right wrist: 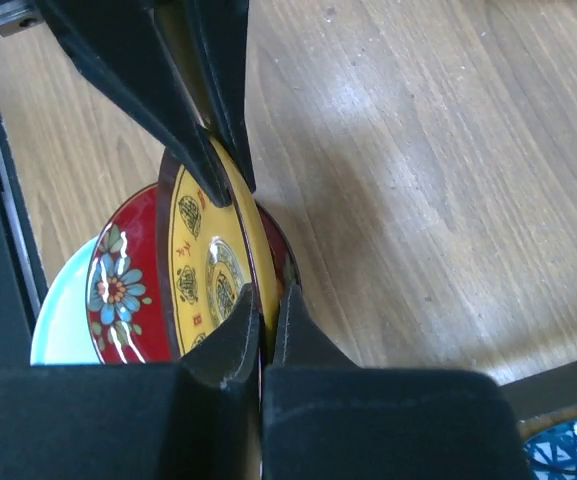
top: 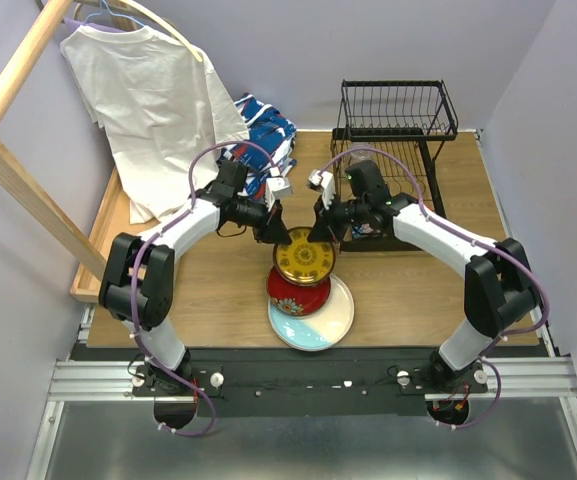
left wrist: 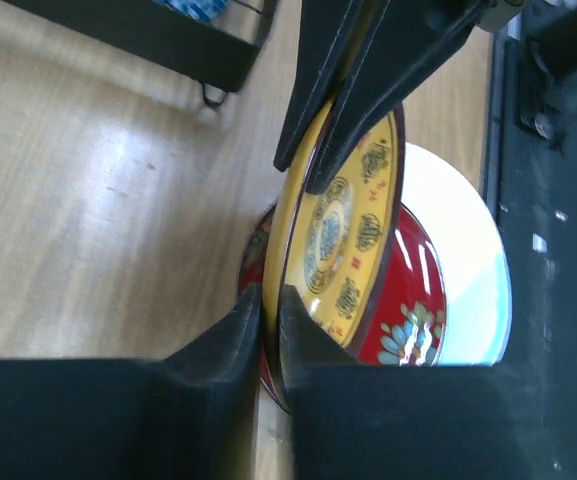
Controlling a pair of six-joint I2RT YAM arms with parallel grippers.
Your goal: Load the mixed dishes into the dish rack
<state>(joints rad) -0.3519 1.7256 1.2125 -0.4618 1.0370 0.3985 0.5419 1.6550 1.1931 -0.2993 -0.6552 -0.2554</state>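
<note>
A yellow-brown plate [top: 304, 262] is tilted up on edge above a red floral bowl [top: 296, 296], which lies on a pale blue/cream plate [top: 320, 322]. My left gripper [top: 279, 233] is shut on the yellow plate's left rim [left wrist: 271, 300]. My right gripper [top: 320, 232] is shut on its right rim [right wrist: 268, 305]. The black wire dish rack [top: 396, 135] stands at the back right; a blue-patterned bowl [top: 364, 229] sits in its base tray. In both wrist views the other gripper's fingers [left wrist: 368, 80] [right wrist: 158, 90] pinch the far rim.
A white T-shirt [top: 153, 100] hangs from a wooden frame [top: 8, 120] at the left. A blue, white and red patterned cloth [top: 263, 130] lies behind the left arm. A shallow wooden tray [top: 108, 235] sits at the table's left edge.
</note>
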